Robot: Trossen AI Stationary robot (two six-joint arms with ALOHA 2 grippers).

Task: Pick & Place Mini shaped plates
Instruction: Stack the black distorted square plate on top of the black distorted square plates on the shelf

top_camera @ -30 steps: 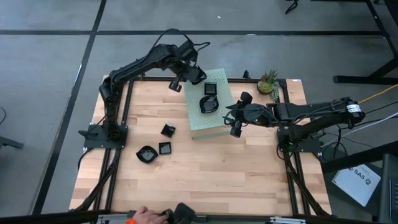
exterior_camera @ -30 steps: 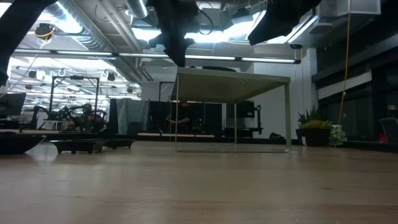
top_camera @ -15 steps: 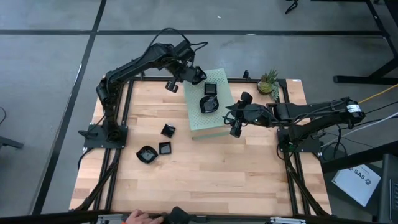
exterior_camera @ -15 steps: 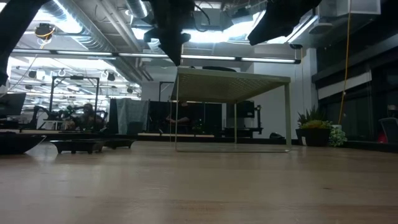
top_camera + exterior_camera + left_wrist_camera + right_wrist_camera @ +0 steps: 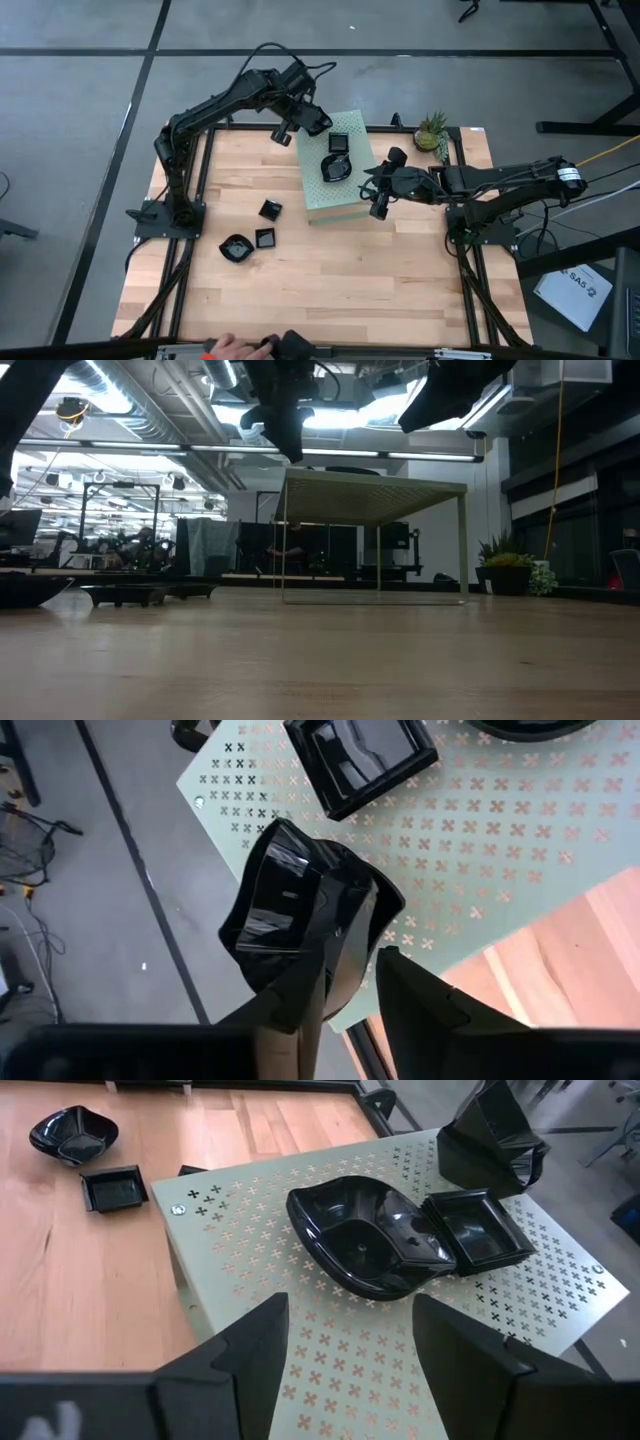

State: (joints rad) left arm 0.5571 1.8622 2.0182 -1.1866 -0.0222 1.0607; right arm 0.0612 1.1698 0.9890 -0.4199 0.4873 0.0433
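Tilting on edge over the far corner of the pale green perforated box [image 5: 338, 166], a wavy-rimmed black plate [image 5: 300, 905] sits between the left gripper's [image 5: 298, 128] fingers [image 5: 300, 995] — whether they pinch it or have let go, I cannot tell. Two more plates rest on the box top, a square one [image 5: 475, 1230] touching a larger wavy one [image 5: 365, 1245], and three lie on the desk [image 5: 330, 270] near the left arm's base. The right gripper [image 5: 378, 195] hovers just beside the box — fingers spread, holding nothing.

Even, diffuse light falls from overhead, leaving only faint shadows on the wooden table [image 5: 330, 265]; in the low view bright ceiling strip lights [image 5: 350, 415] flare and turn the arms to silhouettes. Glossy black plates [image 5: 375, 1240] carry soft white reflections; the near tabletop in the low view is blurred.
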